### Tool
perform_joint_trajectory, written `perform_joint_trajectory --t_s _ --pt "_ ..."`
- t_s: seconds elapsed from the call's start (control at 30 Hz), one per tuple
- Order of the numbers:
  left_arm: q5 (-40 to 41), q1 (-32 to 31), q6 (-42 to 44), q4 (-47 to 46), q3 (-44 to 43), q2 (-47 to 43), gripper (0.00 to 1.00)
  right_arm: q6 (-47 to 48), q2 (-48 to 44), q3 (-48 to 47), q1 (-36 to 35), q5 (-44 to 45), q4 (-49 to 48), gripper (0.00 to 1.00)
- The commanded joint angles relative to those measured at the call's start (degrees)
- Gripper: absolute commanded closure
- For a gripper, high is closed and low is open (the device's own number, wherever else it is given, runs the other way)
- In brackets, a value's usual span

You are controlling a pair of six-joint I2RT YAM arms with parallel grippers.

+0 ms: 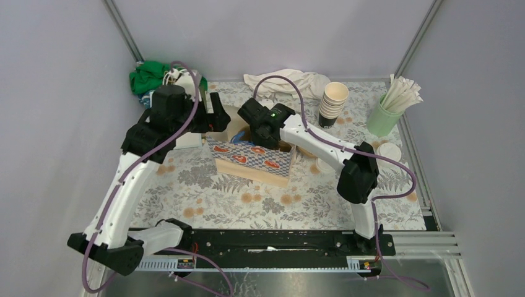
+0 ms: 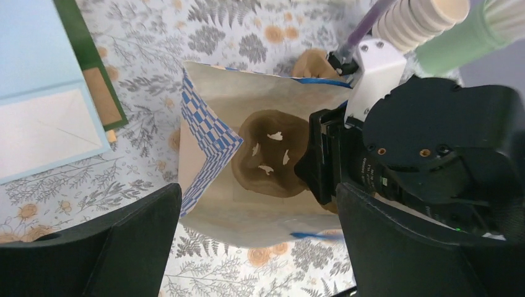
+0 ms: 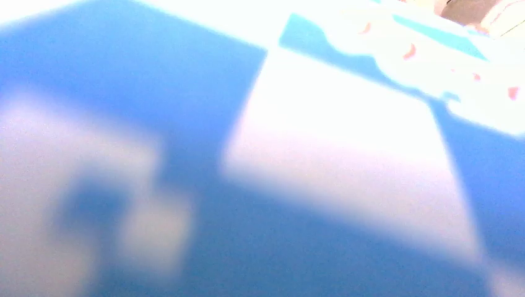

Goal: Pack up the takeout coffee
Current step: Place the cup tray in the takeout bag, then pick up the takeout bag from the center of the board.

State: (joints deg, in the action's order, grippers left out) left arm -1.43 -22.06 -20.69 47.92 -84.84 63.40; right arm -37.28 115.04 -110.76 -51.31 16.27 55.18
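On table (image 1: 204,198), upright cups (image 1: 333,102) (mouths up)

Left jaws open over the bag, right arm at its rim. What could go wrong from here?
1. The right gripper sits right at the blue-checked paper bag; its wrist view is only blurred print. Pulling away could tip the bag.
2. Both arms crowd the bag's mouth, so the open left gripper may bump the right one.
3. The stacked paper cups stand near the mint-green tumbler of straws; a reach could topple it.
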Motion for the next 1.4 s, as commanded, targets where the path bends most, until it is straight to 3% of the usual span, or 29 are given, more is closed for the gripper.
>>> perform_joint_trajectory --t_s 0.0,0.23,0.57,0.77,0.97,1.03,1.07,1.13,1.37 --pt "-5.0 -0.1 4.6 -3.9 0.8 1.9 0.01 1.2 -1.7 1.3 -0.1 -1.9 -0.1 0.73" --pt "-5.3 -0.5 9.0 -3.9 0.7 6.0 0.01 2.5 -4.5 4.2 0.1 -2.5 -3.2 0.71" --pt "-4.9 -2.6 10.5 -2.3 0.5 8.5 0.06 4.5 -6.0 -0.2 0.1 -1.1 -0.8 0.66" --pt "0.2 -4.6 10.6 0.5 -0.8 10.4 0.18 4.4 -6.3 -0.5 0.1 -1.4 0.2 0.36" --pt "1.3 -4.9 10.2 1.7 -1.5 11.2 0.27 4.8 -8.0 -1.9 0.1 -1.9 0.4 0.24" --pt "3.1 -5.0 9.9 2.2 -1.9 11.8 0.30 5.3 -8.7 -2.4 0.1 -2.2 0.3 0.07" --pt "3.6 -5.1 9.9 2.4 -2.2 12.0 0.33 5.6 -9.1 -2.6 0.1 -2.4 0.2 0.01" --pt "4.8 -5.1 9.7 3.0 -2.8 12.4 0.40 6.2 -9.9 -3.4 0.1 -2.5 0.1 0.00" --pt "5.9 -5.1 9.5 4.1 -4.5 12.5 0.83 8.3 -11.6 -6.7 0.1 -3.2 1.5 0.07"
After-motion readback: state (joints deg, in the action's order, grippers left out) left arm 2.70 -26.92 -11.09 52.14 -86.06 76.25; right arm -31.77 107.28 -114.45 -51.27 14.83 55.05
